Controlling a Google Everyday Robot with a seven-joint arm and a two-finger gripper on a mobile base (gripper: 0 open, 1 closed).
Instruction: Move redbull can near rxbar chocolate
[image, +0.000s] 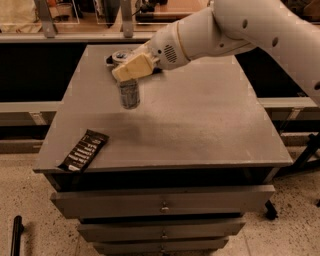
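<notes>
1. The chocolate bar lies flat at the counter's front-left corner, angled so that one end pokes just over the front edge. Nothing touches it. It is the marker the can has to end up beside.
2. Bare counter top lies between the bar and the can. The can is held in the air above the left half of the counter, nearer the far edge than the front and well apart from the bar. So, as I judge it, most of the trip toward the front-left corner is not yet made.
3. The gripper holds the can around its middle, reaching in from the right side with the white arm slanting down across the far-right part of the counter. It comes from the side, probably so the slim can stays vertical and does not tip.
4. The jaws are closed on the can's middle, with its rim showing above the pale pads, so only a narrow gap the width of the can is left between them. The can's base hangs above the counter.
5. Behind the gripper, near the far-left corner, a dark bag is mostly hidden and plays no part here.
</notes>
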